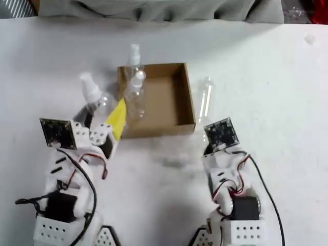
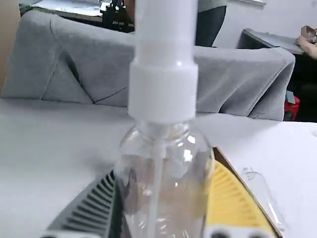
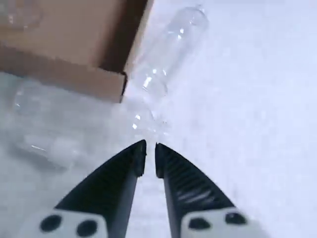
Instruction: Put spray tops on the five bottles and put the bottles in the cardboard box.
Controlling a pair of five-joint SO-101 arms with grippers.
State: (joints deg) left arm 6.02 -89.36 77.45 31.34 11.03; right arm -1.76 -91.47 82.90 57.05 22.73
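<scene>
Left end effector [image 2: 163, 213] grips a capped bottle [image 2: 163, 168] left of the cardboard box [image 1: 189, 95]. Right end effector [image 3: 149, 158] is nearly closed and empty. Two boxed bottles look done; an uncapped bottle [image 1: 205, 98] lies right.

The open cardboard box [image 1: 165, 100], brown and shallow, sits mid-tabletop. One clear bottle in the box [image 1: 135, 100], white spray top on, rests against its left wall; upright or leaning, I cannot tell. A second topped bottle [image 1: 134, 55] stands in the box's far-left corner. The held bottle [image 2: 163, 178], its white spray top [image 2: 163, 74] fitted, is clamped in the left gripper [image 1: 102, 114] just left of the box. A capless bottle [image 3: 168, 54] lies just beside the right wall, neck toward the far edge. A faint fifth bottle [image 3: 44, 131] lies before the near wall.
</scene>
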